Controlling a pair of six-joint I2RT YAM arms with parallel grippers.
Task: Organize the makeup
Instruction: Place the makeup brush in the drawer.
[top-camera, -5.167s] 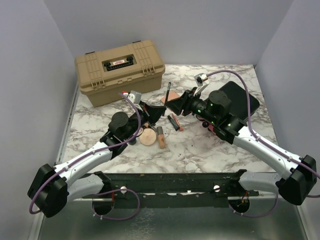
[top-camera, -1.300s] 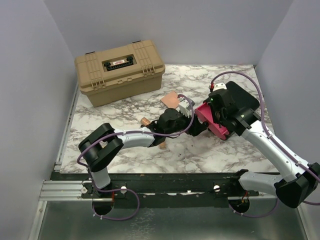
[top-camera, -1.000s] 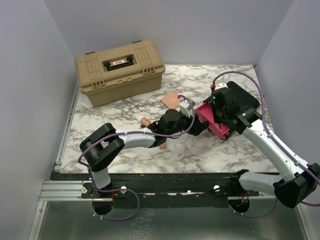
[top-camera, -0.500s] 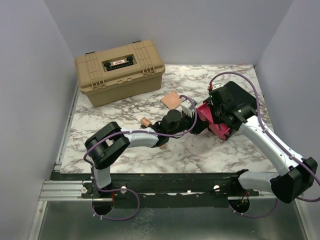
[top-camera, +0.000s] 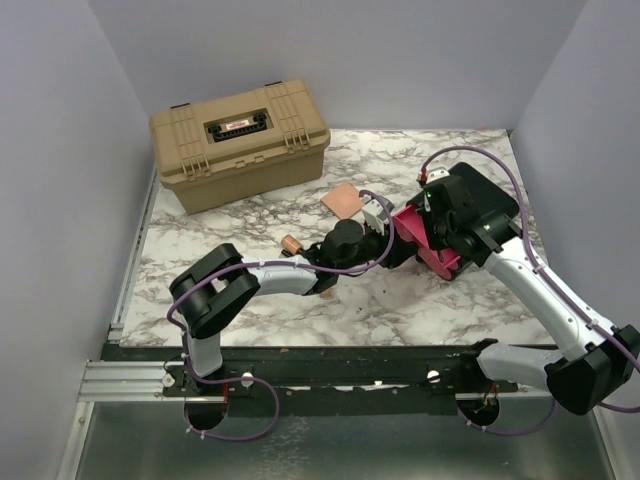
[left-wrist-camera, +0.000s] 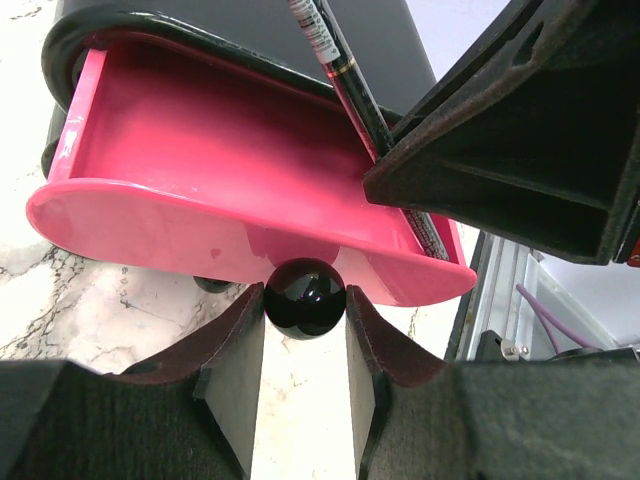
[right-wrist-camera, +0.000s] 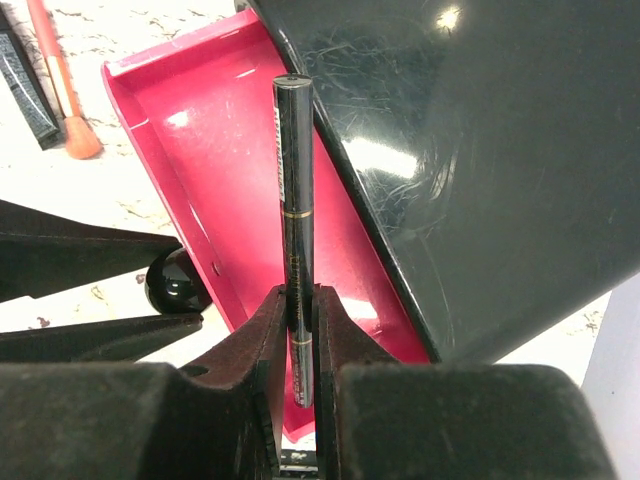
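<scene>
My left gripper (left-wrist-camera: 305, 300) is shut on the round black knob (left-wrist-camera: 305, 297) of a pink drawer (left-wrist-camera: 200, 160), which stands pulled out of the black box (top-camera: 482, 196). My right gripper (right-wrist-camera: 298, 295) is shut on a slim black makeup pencil with gold bands (right-wrist-camera: 294, 190) and holds it over the open drawer (right-wrist-camera: 210, 150). In the top view the left gripper (top-camera: 390, 240) and the right gripper (top-camera: 436, 214) meet at the drawer (top-camera: 428, 252). A flat square copper-pink compact (top-camera: 343, 199) and a copper lipstick tube (top-camera: 291, 243) lie on the marble table.
A tan toolbox (top-camera: 238, 140) stands closed at the back left. A red-handled brush (right-wrist-camera: 62, 85) and a slim black tube (right-wrist-camera: 25, 75) lie on the table left of the drawer. The left arm hides other items near its wrist.
Since five seconds ago both arms left the makeup pile; the left took the drawer knob, the right brought the pencil over the drawer. In the last second the right gripper shifted slightly.
</scene>
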